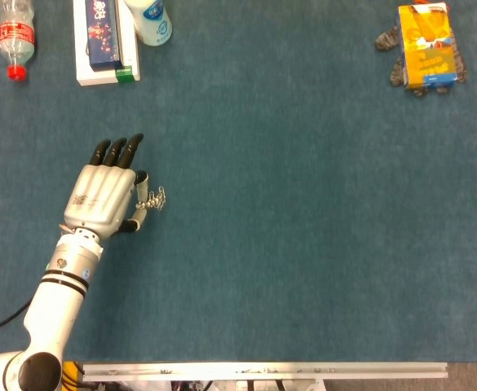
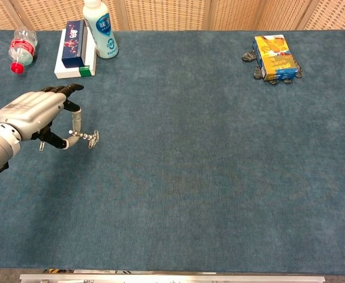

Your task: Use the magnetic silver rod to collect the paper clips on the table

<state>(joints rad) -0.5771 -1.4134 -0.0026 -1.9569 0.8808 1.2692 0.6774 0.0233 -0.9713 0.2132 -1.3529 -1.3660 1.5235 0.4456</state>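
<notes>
My left hand (image 1: 103, 195) (image 2: 32, 112) hovers low over the blue table at the left and pinches the silver magnetic rod (image 2: 81, 135) between thumb and a finger. The rod points right, and a small bunch of paper clips (image 1: 155, 198) (image 2: 93, 139) clings to its tip. In the chest view its tip sits right at the cloth. One loose paper clip (image 2: 41, 145) lies on the table just below the hand in the chest view; the head view hides it under the hand. My right hand shows in neither view.
At the back left lie a red-capped plastic bottle (image 1: 15, 37), a blue box on a white box (image 1: 103, 41) and a white bottle (image 1: 148, 18). A yellow box (image 1: 426, 45) rests on a grey object at the back right.
</notes>
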